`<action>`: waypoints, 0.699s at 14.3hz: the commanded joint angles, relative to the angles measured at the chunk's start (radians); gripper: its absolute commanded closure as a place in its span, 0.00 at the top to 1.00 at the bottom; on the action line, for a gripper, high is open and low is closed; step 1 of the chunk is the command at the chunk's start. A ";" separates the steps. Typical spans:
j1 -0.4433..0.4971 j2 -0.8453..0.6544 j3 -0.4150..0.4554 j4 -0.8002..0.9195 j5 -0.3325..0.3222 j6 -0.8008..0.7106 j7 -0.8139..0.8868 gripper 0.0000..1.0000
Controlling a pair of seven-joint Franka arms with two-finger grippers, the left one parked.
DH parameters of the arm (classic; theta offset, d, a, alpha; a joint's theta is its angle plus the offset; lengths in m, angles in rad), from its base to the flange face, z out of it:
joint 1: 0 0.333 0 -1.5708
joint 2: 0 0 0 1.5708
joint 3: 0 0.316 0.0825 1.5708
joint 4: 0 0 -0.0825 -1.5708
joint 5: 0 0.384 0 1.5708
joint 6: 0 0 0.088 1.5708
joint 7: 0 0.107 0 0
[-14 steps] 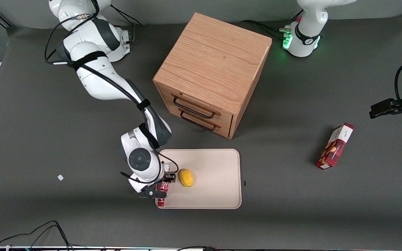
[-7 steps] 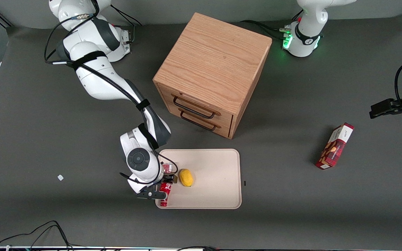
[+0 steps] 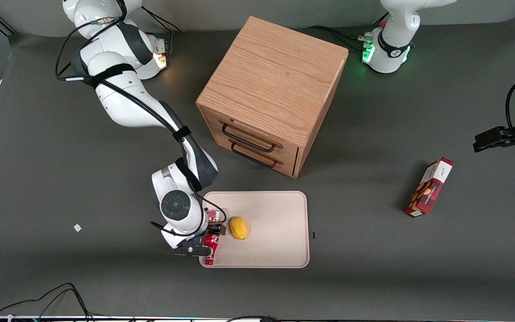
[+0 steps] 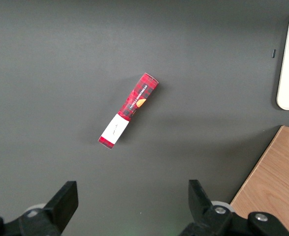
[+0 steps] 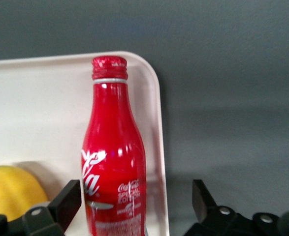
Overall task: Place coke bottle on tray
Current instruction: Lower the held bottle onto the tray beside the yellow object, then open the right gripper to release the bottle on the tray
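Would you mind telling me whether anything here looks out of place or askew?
The coke bottle lies on its side at the tray's edge, against the rim, beside a lemon. The open gripper straddles it. Nothing is spilled.

From the front camera, a lemon lies on the tray, at two o'clock of the gripper. A wooden cabinet stands at twelve o'clock of the tray, and a snack box lies at three o'clock.
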 commanded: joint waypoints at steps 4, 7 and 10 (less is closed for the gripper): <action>-0.082 -0.331 0.016 -0.284 0.084 -0.128 -0.013 1.00; -0.212 -0.523 0.098 -0.501 0.086 -0.137 -0.050 1.00; -0.411 -0.681 0.234 -0.664 0.086 -0.189 -0.125 1.00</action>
